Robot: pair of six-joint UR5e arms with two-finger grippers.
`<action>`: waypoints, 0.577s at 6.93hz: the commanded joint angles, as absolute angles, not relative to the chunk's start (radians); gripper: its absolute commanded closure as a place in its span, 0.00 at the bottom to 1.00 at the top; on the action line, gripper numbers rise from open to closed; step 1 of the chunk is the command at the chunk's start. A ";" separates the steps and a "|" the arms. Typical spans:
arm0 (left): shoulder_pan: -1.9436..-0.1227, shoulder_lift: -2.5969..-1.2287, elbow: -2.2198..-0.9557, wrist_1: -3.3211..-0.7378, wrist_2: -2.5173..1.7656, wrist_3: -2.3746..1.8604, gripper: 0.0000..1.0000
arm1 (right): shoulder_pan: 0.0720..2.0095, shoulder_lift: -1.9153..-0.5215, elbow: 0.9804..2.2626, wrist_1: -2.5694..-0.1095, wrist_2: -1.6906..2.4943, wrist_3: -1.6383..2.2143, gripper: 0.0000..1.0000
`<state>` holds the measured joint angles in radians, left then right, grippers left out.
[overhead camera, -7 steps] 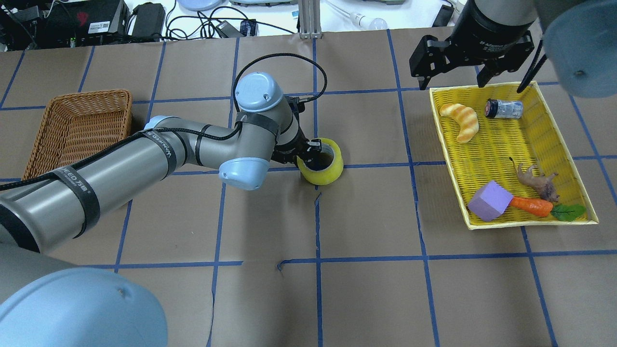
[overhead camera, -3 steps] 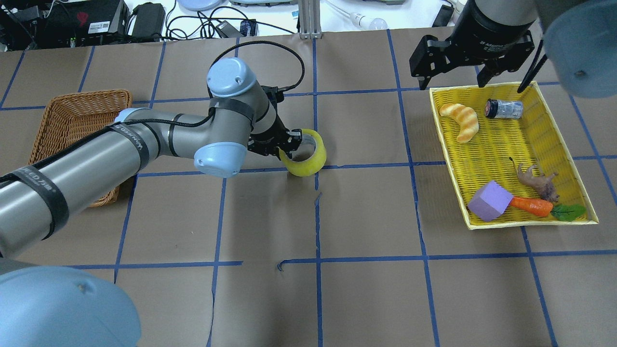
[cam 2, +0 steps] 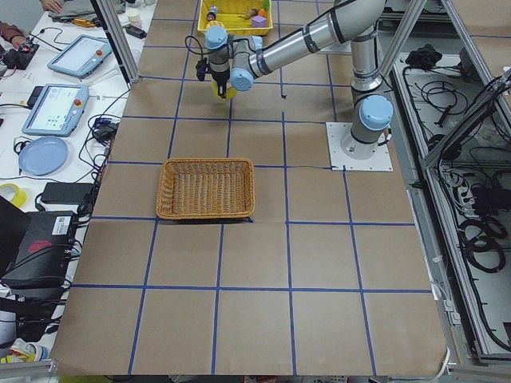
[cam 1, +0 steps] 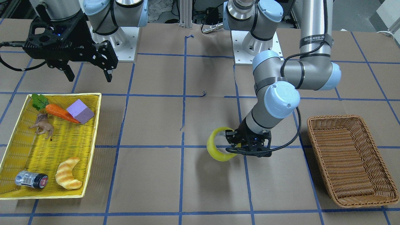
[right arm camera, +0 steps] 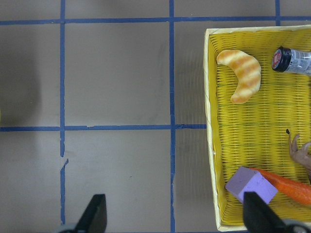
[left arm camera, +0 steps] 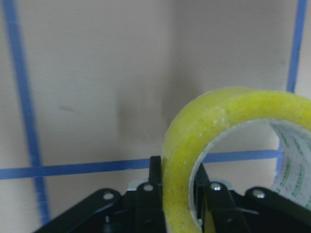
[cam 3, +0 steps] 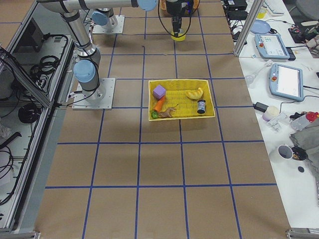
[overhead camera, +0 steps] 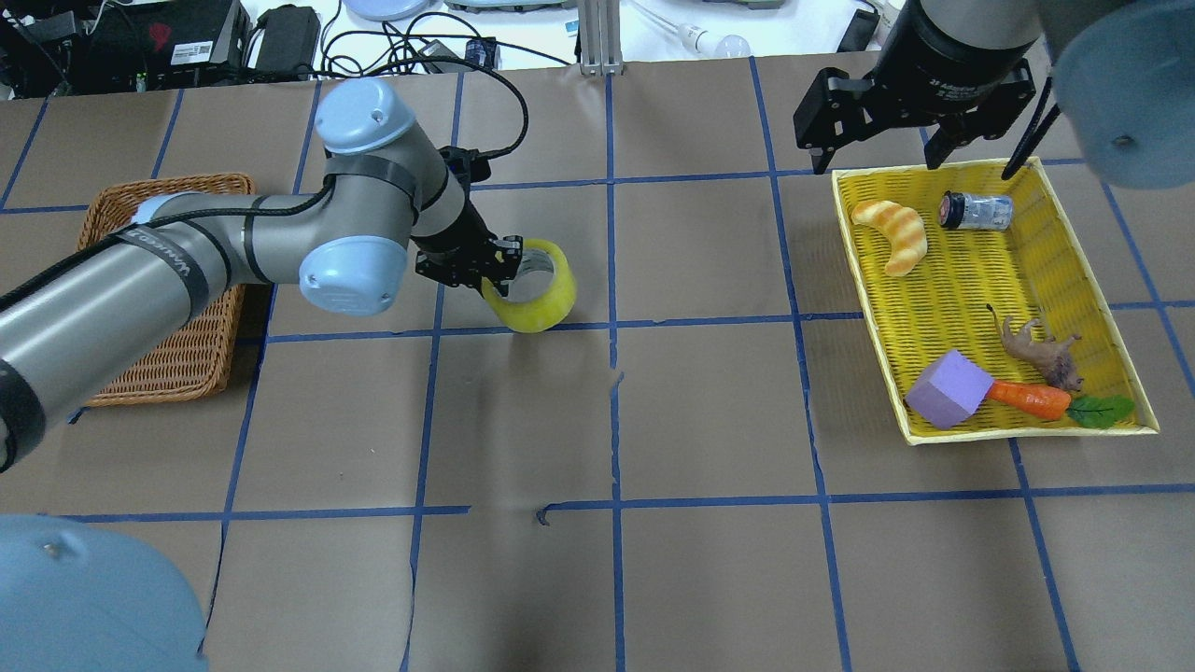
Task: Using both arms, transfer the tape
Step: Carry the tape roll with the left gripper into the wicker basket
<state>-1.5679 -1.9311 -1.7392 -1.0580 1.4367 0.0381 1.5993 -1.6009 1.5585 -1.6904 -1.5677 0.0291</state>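
Note:
The tape [overhead camera: 540, 297] is a yellow roll, held tilted above the table left of centre. My left gripper [overhead camera: 497, 267] is shut on its wall, one finger inside the core and one outside. The front-facing view shows the tape [cam 1: 217, 150] at the left gripper [cam 1: 235, 144] with its shadow on the paper below. In the left wrist view the tape [left arm camera: 218, 121] fills the lower right, pinched by the left gripper [left arm camera: 177, 194]. My right gripper [overhead camera: 878, 140] is open and empty above the far left corner of the yellow tray [overhead camera: 971, 299]; it also shows in the right wrist view [right arm camera: 177, 218].
A brown wicker basket [overhead camera: 159, 243] sits at the table's left, partly under my left arm. The yellow tray holds a croissant toy [overhead camera: 896, 233], a small bottle [overhead camera: 976, 211], a purple block [overhead camera: 948, 388], a carrot [overhead camera: 1027, 398] and an animal figure [overhead camera: 1041, 350].
My left arm has swung left toward the wicker basket, carrying the tape with it. The right arm has not moved.

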 commanded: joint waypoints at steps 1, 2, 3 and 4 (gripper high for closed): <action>-1.420 -1.878 -1.681 -1.179 1.512 0.161 1.00 | 1.601 -1.601 1.559 -1.690 -1.568 0.029 0.00; -1.332 -1.861 -1.681 -1.180 1.543 0.251 1.00 | 1.601 -1.601 1.559 -1.690 -1.568 0.029 0.00; -1.242 -1.853 -1.684 -1.178 1.546 0.358 1.00 | 1.600 -1.601 1.559 -1.690 -1.568 0.029 0.00; -1.144 -1.853 -1.684 -1.178 1.546 0.477 1.00 | 1.601 -1.601 1.559 -1.690 -1.568 0.029 0.00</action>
<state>-1.2645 -1.8589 -1.6847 -1.1759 1.5393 0.3358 1.6008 -1.6014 1.5585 -1.6904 -1.5677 0.0292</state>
